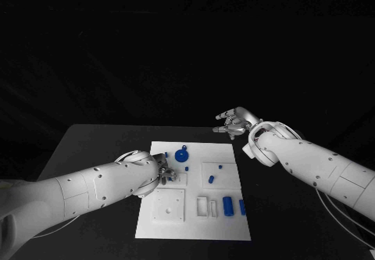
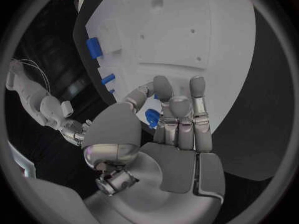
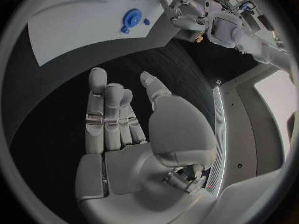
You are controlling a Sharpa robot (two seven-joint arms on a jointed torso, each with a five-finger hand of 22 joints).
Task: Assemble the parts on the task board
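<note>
The task board (image 1: 195, 216), a white plate, lay flat in the middle of the black counter (image 1: 94, 143), its long sides running from the counter's near edge toward the far one. On the board's far part sat a round blue disc part (image 1: 181, 157) with a small blue piece (image 1: 183, 147) just beyond it; farther toward the right edge of the board lay a small blue peg (image 1: 220, 167) and another blue piece (image 1: 211, 178). Near the board's near right corner two blue cylinders (image 1: 228, 206) lay side by side next to a pair of white rectangular slots (image 1: 207, 207), and a square white block (image 1: 169, 206) sat on the near left part. The left robot hand (image 1: 160, 172) hovered over the board's left edge, fingers close together and extended over a small blue part (image 2: 152, 117); whether it actually gripped that part could not be told. The right robot hand (image 1: 234, 123) was held above the counter's far right area, well apart from the board, its fingers close together and partly curled and holding nothing. The counter surface was matte and dark, and the room behind it was black and without visible detail.
</note>
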